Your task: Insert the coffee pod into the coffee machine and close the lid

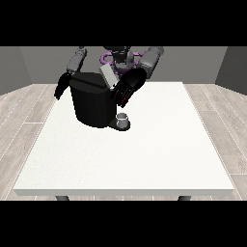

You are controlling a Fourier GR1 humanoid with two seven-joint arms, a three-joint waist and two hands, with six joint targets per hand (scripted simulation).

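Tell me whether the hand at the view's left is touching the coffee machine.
Cannot tell. In the front view the hand at the view's left hangs right at the coffee machine's left edge, dark on dark, so neither contact nor a gap shows plainly.

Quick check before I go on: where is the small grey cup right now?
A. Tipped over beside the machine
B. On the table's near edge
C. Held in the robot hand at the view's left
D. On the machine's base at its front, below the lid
D: the small grey cup stands upright on the coffee machine's base, under the raised lid; neither robot hand holds it.
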